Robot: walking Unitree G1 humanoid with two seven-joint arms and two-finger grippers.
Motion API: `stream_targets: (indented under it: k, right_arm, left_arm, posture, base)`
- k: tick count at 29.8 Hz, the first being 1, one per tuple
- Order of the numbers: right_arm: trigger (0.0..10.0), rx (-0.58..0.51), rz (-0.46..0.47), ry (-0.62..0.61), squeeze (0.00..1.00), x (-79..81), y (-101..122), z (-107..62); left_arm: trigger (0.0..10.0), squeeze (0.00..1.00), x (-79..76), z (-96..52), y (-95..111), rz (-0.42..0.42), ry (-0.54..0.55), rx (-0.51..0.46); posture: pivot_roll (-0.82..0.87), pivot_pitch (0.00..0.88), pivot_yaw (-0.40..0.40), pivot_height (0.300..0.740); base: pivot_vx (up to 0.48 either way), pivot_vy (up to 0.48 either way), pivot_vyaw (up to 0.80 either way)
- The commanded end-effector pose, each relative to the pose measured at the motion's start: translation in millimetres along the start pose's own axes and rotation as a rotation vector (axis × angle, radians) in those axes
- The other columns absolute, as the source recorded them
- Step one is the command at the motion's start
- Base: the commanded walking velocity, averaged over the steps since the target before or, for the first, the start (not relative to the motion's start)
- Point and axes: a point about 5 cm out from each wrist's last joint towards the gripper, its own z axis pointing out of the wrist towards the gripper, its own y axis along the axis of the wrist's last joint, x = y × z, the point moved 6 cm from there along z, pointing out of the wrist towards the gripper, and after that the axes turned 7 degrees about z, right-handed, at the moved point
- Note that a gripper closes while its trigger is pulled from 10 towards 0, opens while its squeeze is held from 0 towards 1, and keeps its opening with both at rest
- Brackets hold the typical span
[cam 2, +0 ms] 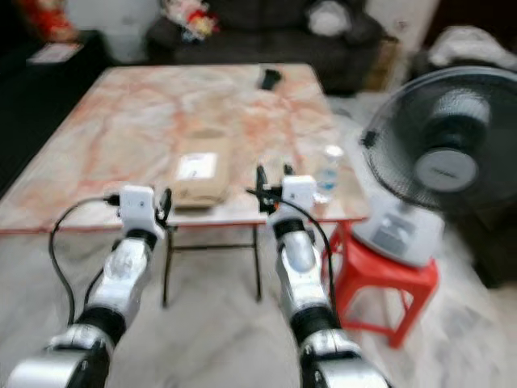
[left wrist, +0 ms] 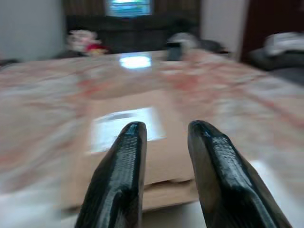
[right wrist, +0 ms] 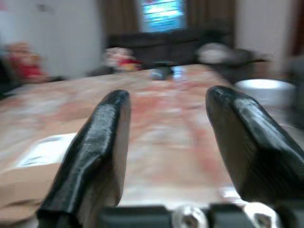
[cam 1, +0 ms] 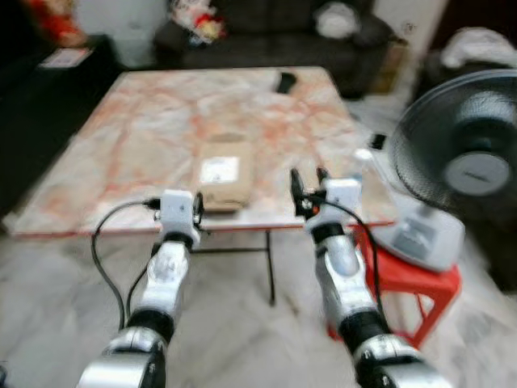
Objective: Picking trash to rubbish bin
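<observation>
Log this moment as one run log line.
stage: approach | target: brown parcel at table near edge | left tool: open, facing parcel | right tool: open, empty | view: blurred

This is a home living room. A dark sofa (cam 1: 266, 32) stands along the far wall with soft toys (cam 1: 198, 20) and cushions on it. In front of it stands a low table with a marble-patterned top (cam 1: 137, 129). Beside the table a standing electric fan (cam 1: 456, 174) rests on a red plastic stool (cam 1: 412, 283), over a pale tiled floor (cam 1: 242, 339).
</observation>
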Motion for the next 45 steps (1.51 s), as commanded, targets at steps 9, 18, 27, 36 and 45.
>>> stream_targets:
  k: [9, 18, 27, 36, 45]
  right_arm:
    - [10.0, -0.036, 0.028, 0.040, 0.00, 19.8, 8.5, 5.8]
    - [10.0, -0.036, 0.049, 0.041, 0.00, 20.1, 11.0, 8.1]
    - [10.0, -0.054, 0.038, 0.048, 0.00, 21.9, 13.8, 7.1]
    - [10.0, -0.050, 0.022, 0.060, 0.00, 23.3, 13.0, 6.6]
    - [10.0, -0.045, 0.017, 0.082, 0.00, 28.5, 12.3, 6.3]
  left_arm:
    - [10.0, 0.00, 0.7, -0.4, 11.1, 0.035, -0.040, -0.064]
    - [10.0, 0.00, -0.7, 0.6, 15.5, 0.028, -0.045, -0.081]
    - [10.0, 0.00, 4.7, 0.6, 13.0, 0.059, -0.020, -0.068]
    - [10.0, 0.00, 6.2, 0.3, 13.1, 0.060, -0.011, -0.069]
    - [10.0, 0.00, 8.3, 0.2, 14.3, 0.044, 0.001, -0.076]
  posture:
    - [-0.04, 0.003, 0.003, 0.740]
    - [-0.04, 0.003, -0.001, 0.740]
    - [-0.04, 0.005, -0.001, 0.740]
    - [-0.04, 0.007, -0.002, 0.740]
    - [-0.04, 0.007, -0.002, 0.740]
  base:
    - [0.000, 0.000, 0.00]
    - [0.000, 0.000, -0.26]
    - [0.000, -0.206, -0.18]
    - [0.000, -0.337, 0.00]
    - [0.000, -0.185, 0.00]
